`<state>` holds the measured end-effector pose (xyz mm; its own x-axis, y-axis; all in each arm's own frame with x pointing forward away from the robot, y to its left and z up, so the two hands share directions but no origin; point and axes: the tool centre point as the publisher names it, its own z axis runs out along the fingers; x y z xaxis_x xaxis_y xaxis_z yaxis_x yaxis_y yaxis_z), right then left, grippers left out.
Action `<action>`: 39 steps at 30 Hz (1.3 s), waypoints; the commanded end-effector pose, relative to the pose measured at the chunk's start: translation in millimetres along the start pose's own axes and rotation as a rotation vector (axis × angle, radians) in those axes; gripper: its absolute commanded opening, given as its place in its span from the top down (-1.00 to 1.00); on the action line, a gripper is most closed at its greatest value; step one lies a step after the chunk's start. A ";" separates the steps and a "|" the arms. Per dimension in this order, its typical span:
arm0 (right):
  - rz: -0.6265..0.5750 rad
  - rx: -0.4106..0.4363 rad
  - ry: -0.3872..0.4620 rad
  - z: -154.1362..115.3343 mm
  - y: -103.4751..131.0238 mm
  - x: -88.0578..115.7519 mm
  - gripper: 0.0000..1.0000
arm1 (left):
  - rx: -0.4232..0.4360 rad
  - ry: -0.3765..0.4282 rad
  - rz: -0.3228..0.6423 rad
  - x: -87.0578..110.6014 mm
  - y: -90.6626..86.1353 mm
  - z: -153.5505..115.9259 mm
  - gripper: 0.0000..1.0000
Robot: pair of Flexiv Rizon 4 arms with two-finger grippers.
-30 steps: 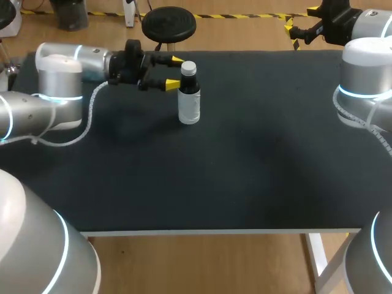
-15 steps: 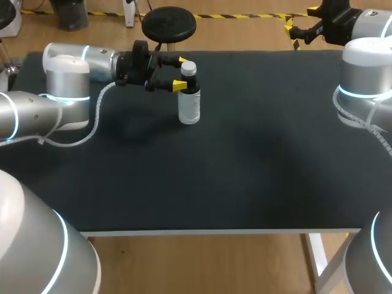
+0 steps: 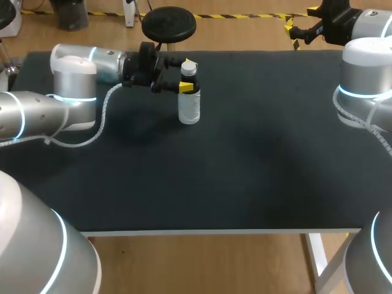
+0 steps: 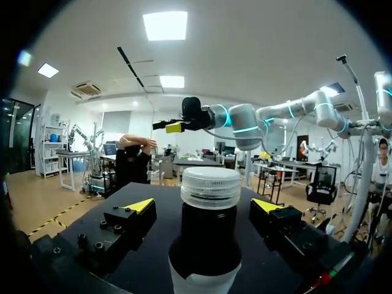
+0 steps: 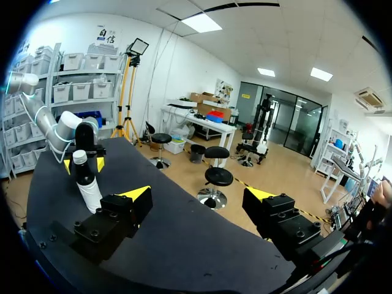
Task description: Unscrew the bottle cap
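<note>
A small bottle [image 3: 188, 103] with a dark neck, white label and pale ribbed cap [image 3: 188, 67] stands upright on the black table [image 3: 245, 165], left of the middle at the far side. My left gripper [image 3: 187, 76] comes in level from the left, open, with its yellow fingertips on either side of the bottle's neck. In the left wrist view the cap [image 4: 210, 187] sits between the left gripper's [image 4: 205, 207] fingers, with a gap on each side. My right gripper [image 3: 300, 19] hangs open and empty beyond the far right edge, far from the bottle [image 5: 89, 184].
The black mat's front edge [image 3: 214, 231] runs along the near side. My right arm's grey elbow [image 3: 361, 79] stands over the right edge of the table.
My left gripper has moved right along the far side, from just short of the bottle to astride its neck. The bottle and the right arm have not moved.
</note>
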<state>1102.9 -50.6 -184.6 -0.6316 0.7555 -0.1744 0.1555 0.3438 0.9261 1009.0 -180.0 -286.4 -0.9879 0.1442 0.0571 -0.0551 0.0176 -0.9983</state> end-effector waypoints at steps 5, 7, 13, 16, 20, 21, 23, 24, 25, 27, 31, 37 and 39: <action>0.000 -0.001 0.001 0.4 -0.2 -0.4 -1.00 | 0.001 0.013 -0.002 -4.0 3.4 3.9 -1.00; 0.000 -0.001 0.001 0.4 -0.2 -0.4 -1.00 | -0.001 0.013 -0.002 -4.0 3.7 4.3 -1.00; 0.000 -0.001 0.001 0.4 -0.2 -0.4 -1.00 | -0.010 0.008 -0.005 -3.4 4.6 4.0 1.00; 0.000 -0.001 0.001 0.4 -0.2 -0.4 -1.00 | -0.011 0.006 -0.002 -2.7 4.2 2.7 1.00; 0.000 -0.001 0.001 0.4 -0.2 -0.4 -1.00 | -0.012 0.010 0.001 -2.3 4.0 2.1 1.00; 0.000 -0.001 0.001 0.4 -0.2 -0.4 -1.00 | -0.013 0.011 0.002 -2.2 4.0 2.0 1.00; 0.000 -0.001 0.001 0.4 -0.2 -0.4 -1.00 | -0.013 0.013 0.003 -1.9 4.2 1.7 1.00; 0.000 -0.001 0.001 0.4 -0.2 -0.4 -1.00 | -0.013 0.013 0.003 -1.7 4.1 1.5 1.00; 0.000 -0.001 0.001 0.4 -0.2 -0.4 -1.00 | -0.013 0.013 0.005 -1.5 4.0 1.1 1.00; 0.000 -0.001 0.001 0.4 -0.2 -0.4 -1.00 | -0.012 0.015 0.009 -0.8 2.7 0.3 1.00; 0.000 -0.001 0.001 0.4 -0.2 -0.4 -1.00 | -0.002 0.018 0.033 0.7 -3.1 -0.9 1.00; 0.000 -0.001 0.001 0.4 -0.2 -0.4 -1.00 | 0.005 0.036 0.067 2.4 -7.5 -1.3 1.00; 0.000 -0.001 0.001 0.4 -0.2 -0.4 -1.00 | 0.006 0.042 0.072 3.1 -6.4 -1.1 1.00</action>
<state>1102.9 -50.6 -184.6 -0.6316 0.7554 -0.1744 0.1555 0.3438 0.9261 1004.4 -179.7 -279.2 -0.9838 0.1787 -0.0138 0.0142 0.0007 -0.9999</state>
